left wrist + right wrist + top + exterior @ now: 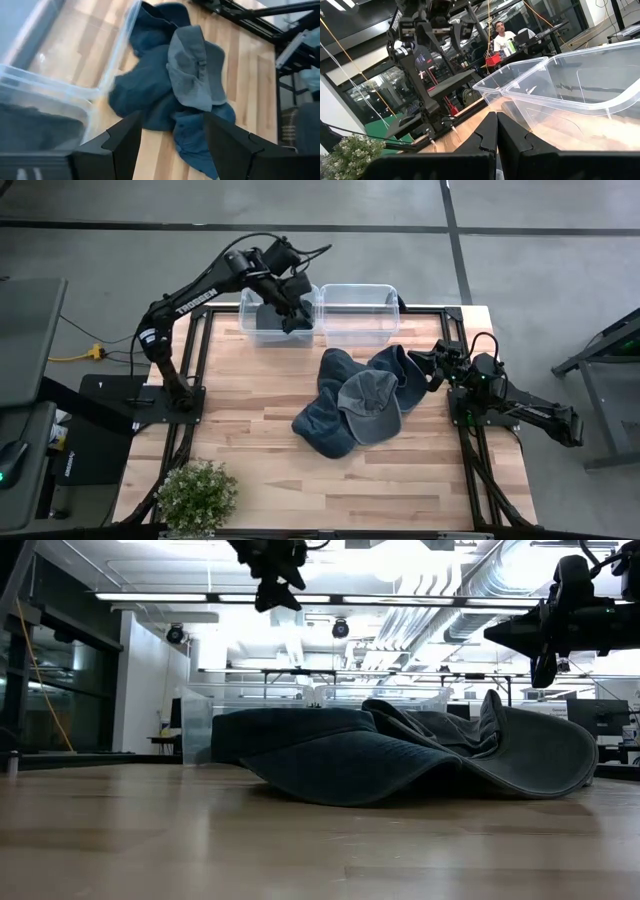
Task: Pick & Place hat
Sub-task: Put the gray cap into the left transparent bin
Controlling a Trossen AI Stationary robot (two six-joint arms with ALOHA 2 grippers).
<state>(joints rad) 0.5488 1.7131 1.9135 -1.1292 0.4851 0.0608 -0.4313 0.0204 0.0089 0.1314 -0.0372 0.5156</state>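
Note:
A pile of several hats lies at the table's middle: a grey baseball cap point(368, 405) point(192, 75) on top of blue ones point(325, 428) point(400, 755). Two clear bins stand side by side at the far edge. The left bin point(250, 302) holds a dark hat point(268, 322) point(35, 127). My left gripper point(297, 315) point(172, 145) hangs open above that bin's right end and holds nothing. My right gripper point(420, 368) point(545, 665) point(496, 135) is shut, raised above the table at the pile's right side, pointing toward the bins.
The right bin point(358, 310) point(580, 95) stands next to the left one. A potted plant point(197, 495) sits at the near left corner. A person point(497, 37) shows in the room beyond the table. Bare wood lies near and left of the pile.

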